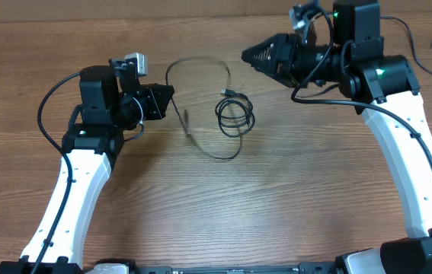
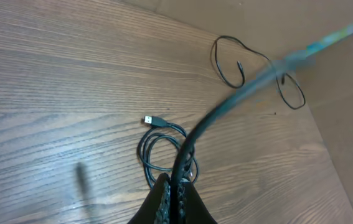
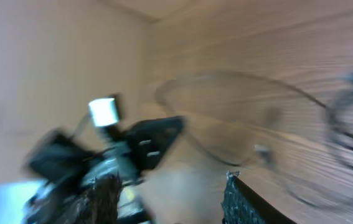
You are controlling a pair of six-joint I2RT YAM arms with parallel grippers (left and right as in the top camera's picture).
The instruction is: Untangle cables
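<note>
The left tool [image 2: 175,199] is clenched on a long loose strand [image 2: 190,140], which leaves its fingertips towards 1 o'clock in the left wrist view, blurred further out. Overhead, this strand arcs across the table [image 1: 276,205] and trails down past a small coil [image 1: 235,116] near the middle. The coil's plug [image 2: 154,121] points to 9 o'clock in the wrist view. The left tool sits at the coil's 9 o'clock. The right tool [image 1: 248,55] hangs near its 12 o'clock, fingers spread, holding nothing.

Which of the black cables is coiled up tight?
The thin black cord with the USB plug, mid-table, wound in small loops; the other long black strand sprawls in a wide arc.
</note>
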